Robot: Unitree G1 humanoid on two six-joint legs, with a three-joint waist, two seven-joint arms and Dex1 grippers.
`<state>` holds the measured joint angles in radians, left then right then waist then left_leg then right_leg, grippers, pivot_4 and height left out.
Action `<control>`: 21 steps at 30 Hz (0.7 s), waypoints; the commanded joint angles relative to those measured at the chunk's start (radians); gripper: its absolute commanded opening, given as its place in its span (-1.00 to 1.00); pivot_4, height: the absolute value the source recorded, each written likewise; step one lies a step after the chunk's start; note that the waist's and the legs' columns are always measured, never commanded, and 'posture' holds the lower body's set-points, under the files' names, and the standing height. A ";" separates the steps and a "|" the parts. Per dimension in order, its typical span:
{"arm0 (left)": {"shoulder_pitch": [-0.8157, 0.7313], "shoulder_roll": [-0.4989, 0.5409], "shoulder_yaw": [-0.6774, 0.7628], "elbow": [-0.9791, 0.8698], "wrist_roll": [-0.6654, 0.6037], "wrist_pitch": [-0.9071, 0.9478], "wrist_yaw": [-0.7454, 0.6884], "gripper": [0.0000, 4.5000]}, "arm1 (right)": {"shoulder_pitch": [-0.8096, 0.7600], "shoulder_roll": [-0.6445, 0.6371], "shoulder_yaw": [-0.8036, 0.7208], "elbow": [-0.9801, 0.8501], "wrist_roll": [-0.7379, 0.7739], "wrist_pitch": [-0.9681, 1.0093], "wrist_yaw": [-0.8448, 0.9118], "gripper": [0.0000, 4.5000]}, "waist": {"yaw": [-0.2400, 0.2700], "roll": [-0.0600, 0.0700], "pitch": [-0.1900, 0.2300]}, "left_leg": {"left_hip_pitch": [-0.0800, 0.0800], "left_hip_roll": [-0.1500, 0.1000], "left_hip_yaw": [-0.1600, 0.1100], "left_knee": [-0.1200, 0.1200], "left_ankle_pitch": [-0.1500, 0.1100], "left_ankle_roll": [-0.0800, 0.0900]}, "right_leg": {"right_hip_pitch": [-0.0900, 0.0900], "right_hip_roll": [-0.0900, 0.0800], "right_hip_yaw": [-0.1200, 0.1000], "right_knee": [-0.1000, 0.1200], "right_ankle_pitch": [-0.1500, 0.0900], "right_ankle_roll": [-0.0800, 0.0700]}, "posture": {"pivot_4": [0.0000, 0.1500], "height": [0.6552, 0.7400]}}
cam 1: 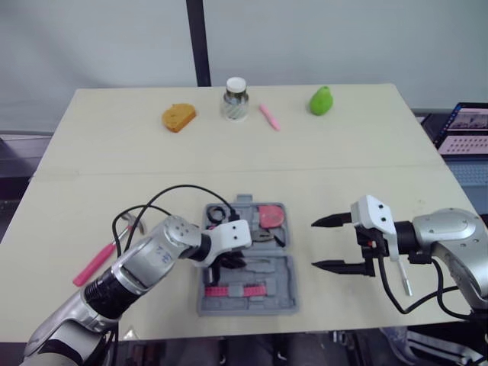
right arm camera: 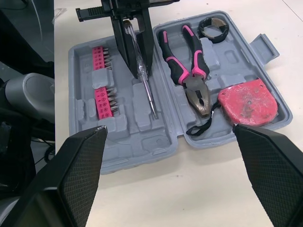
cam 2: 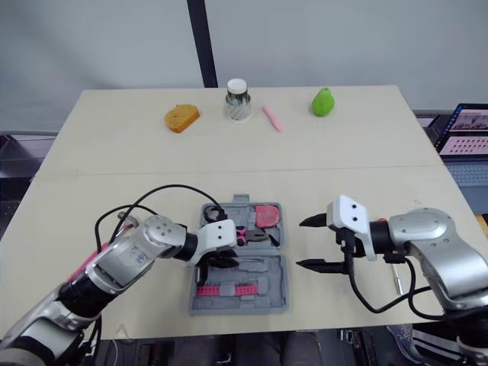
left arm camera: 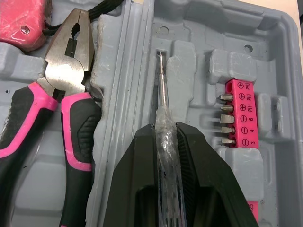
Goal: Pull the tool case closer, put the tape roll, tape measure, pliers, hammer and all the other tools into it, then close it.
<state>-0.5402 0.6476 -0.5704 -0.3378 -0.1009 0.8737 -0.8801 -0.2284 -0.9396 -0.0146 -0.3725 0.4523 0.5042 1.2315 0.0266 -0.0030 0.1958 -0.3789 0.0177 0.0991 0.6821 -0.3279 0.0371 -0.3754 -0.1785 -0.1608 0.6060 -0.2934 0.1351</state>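
Note:
The grey tool case (cam 1: 284,303) lies open at the table's front centre. In it are pink-handled pliers (right arm camera: 187,66), a red tape measure (right arm camera: 246,101), a black tape roll (right arm camera: 213,28) and pink bit holders (left arm camera: 239,113). My left gripper (left arm camera: 164,130) is shut on a clear-handled screwdriver (left arm camera: 162,94), whose tip rests in a slot of the case's near half. My right gripper (cam 1: 314,244) stands open just right of the case, holding nothing. A pink-handled hammer (cam 1: 99,259) lies on the table left of my left arm.
A small silver tool (cam 1: 404,278) lies on the table by my right wrist. Along the far edge stand a slice of bread, a glass jar (cam 1: 235,99), a pink marker (cam 1: 268,117) and a green pear (cam 1: 322,100). A laptop (cam 1: 465,130) sits off the table's right.

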 commanded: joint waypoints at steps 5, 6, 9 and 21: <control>0.007 -0.004 -0.009 -0.006 0.015 -0.018 -0.007 -0.96 | 0.001 -0.021 -0.050 -0.036 0.021 0.005 -0.017 1.00 | 0.000 0.000 0.000 | 0.000 0.000 0.000 0.000 0.000 0.000 | 0.000 0.000 0.000 0.000 0.000 0.000 | 1.00 1.00; 0.008 -0.005 -0.009 -0.006 0.016 -0.018 -0.007 -0.96 | 0.002 -0.021 -0.050 -0.037 0.021 0.005 -0.017 1.00 | 0.000 0.000 0.000 | 0.000 0.000 0.000 0.000 0.000 0.000 | 0.000 0.000 0.000 0.000 0.000 0.000 | 1.00 1.00; 0.010 -0.007 -0.008 -0.007 0.015 -0.018 -0.008 -0.96 | 0.004 -0.021 -0.050 -0.037 0.021 0.006 -0.016 1.00 | 0.000 0.000 0.000 | 0.000 0.000 0.000 0.000 0.000 0.000 | 0.000 0.000 0.000 0.000 0.000 0.000 | 1.00 1.00; 0.003 -0.002 0.027 -0.067 -0.026 0.023 -0.042 0.66 | 0.005 -0.020 -0.051 -0.038 0.024 0.006 -0.015 1.00 | 0.000 0.000 0.000 | 0.000 0.000 0.000 0.000 0.000 0.000 | 0.000 0.000 0.000 0.001 0.000 0.000 | 1.00 1.00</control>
<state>-0.5345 0.6441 -0.5667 -0.3506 -0.1049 0.8805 -0.9110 -0.2248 -0.9405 -0.0177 -0.3840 0.4548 0.5087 1.2297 0.0264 -0.0030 0.1957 -0.3789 0.0179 0.0991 0.6825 -0.3278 0.0372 -0.3754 -0.1788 -0.1608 0.6064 -0.2934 0.1352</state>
